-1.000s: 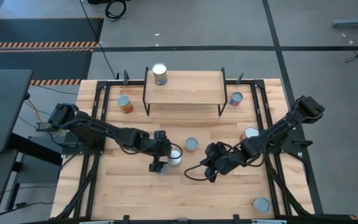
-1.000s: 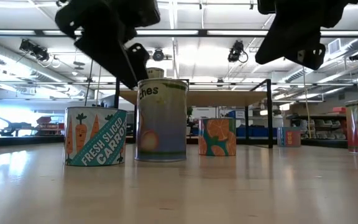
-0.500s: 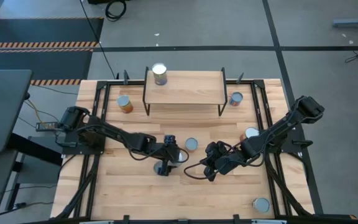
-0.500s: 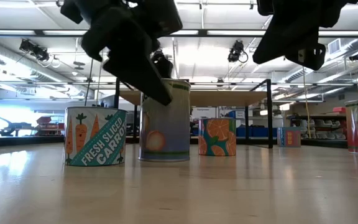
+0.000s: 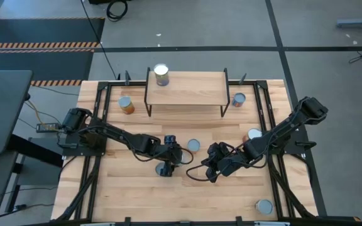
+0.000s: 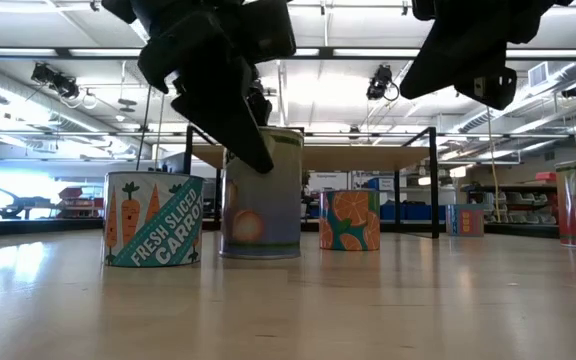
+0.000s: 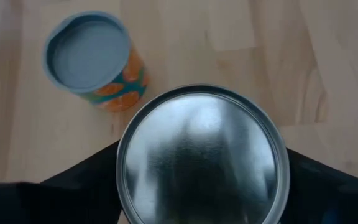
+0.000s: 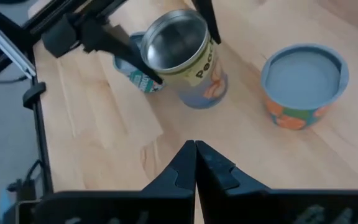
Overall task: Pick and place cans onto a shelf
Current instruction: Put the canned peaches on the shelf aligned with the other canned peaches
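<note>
A peaches can (image 6: 261, 195) with a silvery top (image 7: 202, 155) stands on the table near the middle, and my left gripper (image 5: 173, 155) is shut on it. A carrots can (image 6: 153, 218) stands beside it, and an orange-labelled can (image 7: 95, 62) just beyond. The shelf (image 5: 186, 89) stands at the far edge with one can (image 5: 161, 74) on its left end. My right gripper (image 8: 196, 162) hangs shut and empty above the table, right of the peaches can. My left gripper pinches the peaches can between its two fingers, one on each side of its wall just under the top rim (image 8: 157, 78). The fingers (image 6: 238, 130) slant down from above. The can is upright; in the low view its base looks to be on the table.
More cans (image 5: 238, 99) stand left of the shelf (image 5: 126, 104), right of the shelf, at the right side (image 5: 254, 134) and at the near right corner (image 5: 264, 206). Black frame rails run along the table's left and right sides.
My left gripper has gone toward the table's right edge and come over the peaches can, whose top it now covers in the high view. Its fingers now stand against the can's sides. The can has shifted slightly on the table.
</note>
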Robot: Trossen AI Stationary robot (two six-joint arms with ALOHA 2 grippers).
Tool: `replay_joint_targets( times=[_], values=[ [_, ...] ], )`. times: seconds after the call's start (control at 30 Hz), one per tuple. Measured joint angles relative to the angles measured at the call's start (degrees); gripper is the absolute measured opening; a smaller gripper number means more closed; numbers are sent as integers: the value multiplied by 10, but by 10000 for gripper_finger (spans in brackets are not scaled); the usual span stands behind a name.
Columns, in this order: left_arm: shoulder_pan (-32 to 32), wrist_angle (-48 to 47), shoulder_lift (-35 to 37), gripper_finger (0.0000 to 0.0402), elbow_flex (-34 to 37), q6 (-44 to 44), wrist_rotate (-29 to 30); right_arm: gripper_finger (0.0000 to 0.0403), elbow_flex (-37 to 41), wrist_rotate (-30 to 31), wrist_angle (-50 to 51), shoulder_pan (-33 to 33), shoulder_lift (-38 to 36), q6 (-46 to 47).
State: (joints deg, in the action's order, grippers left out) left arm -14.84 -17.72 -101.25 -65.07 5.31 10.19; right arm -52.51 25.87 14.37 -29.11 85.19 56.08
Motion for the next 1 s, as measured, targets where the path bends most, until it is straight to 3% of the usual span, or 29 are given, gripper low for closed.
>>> replay_joint_targets(
  times=[0.17, 0.37, 0.63, 0.8, 1.0],
  values=[
    [6, -79, 3, 309, -43, 15, 1, 9, 0, 0, -19, 11, -1, -35],
    [25, -183, 64, 309, -146, 16, 16, 9, 0, 0, -42, 21, -50, -113],
    [136, -338, 146, 313, -262, 93, 78, 9, 0, 2, -81, 49, -144, -279],
    [233, -371, 171, 314, -272, 156, 137, 9, 0, 2, -99, 81, -170, -355],
    [305, -378, 164, 314, -225, 152, 135, 9, 0, 1, -101, 131, -165, -372]
  ],
)
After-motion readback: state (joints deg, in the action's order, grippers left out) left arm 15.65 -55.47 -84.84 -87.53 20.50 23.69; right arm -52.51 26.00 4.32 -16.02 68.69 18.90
